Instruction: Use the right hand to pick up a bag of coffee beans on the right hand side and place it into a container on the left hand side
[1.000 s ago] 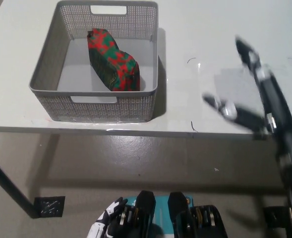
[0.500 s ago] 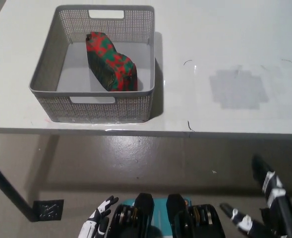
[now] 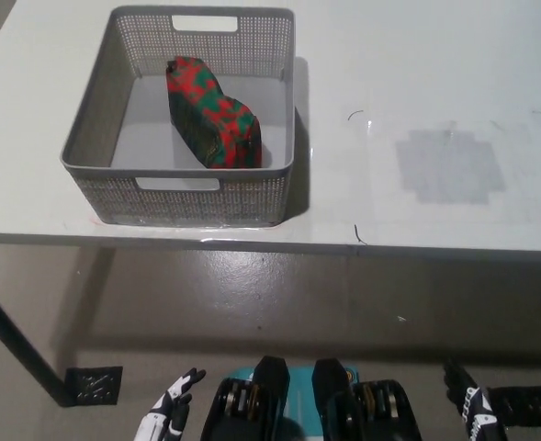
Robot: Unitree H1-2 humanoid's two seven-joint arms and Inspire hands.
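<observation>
White desk (image 3: 417,73) over a grey-brown floor, nothing fancy. Left hand (image 3: 167,418) sits low with fingers spread, holding nothing. Up and away from it, the grey container (image 3: 100,197) already has the coffee bag (image 3: 210,115) lying inside, long axis running diagonally. Right hand (image 3: 472,409) is barely in shot, well below and right of the bag; can't tell its fingers.
</observation>
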